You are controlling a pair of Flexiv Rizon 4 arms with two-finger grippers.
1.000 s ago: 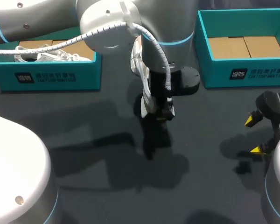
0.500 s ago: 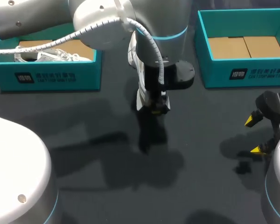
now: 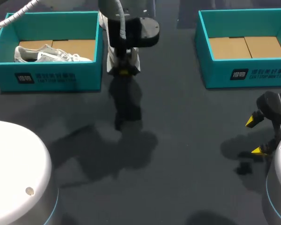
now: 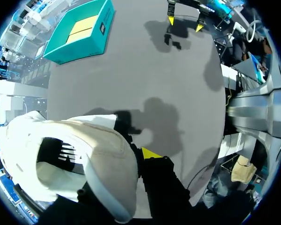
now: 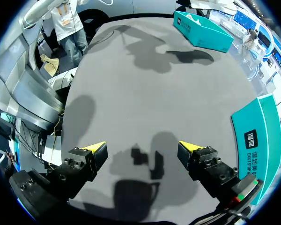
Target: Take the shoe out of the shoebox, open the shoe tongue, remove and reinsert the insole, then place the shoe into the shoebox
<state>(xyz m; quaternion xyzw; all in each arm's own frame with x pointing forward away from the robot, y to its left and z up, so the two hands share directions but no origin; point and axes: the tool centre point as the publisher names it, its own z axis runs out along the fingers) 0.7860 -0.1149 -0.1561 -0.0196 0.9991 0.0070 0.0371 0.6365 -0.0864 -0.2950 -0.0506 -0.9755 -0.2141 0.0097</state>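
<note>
Overhead, black logos and print mark both teal boxes' fronts; the left shoebox (image 3: 47,77) holds a second shoe (image 3: 49,53). The left gripper (image 3: 124,70) clamps the white shoe (image 3: 111,61), which it has carried from mid-table to beside that box. Left wrist: the shoe (image 4: 84,154) shows its open mouth, with one yellow tip outside its wall. Right wrist: the right gripper (image 5: 143,150) gapes wide and holds nothing, beside the right shoebox (image 5: 260,136).

- I count two teal boxes: left box (image 3: 89,75) upper left, right box (image 3: 215,75) upper right.
- Two white shoes: boxed shoe (image 3: 47,54), held shoe (image 3: 111,63) top centre.
- My two grippers: left gripper (image 3: 124,71), right gripper (image 3: 255,136).
</note>
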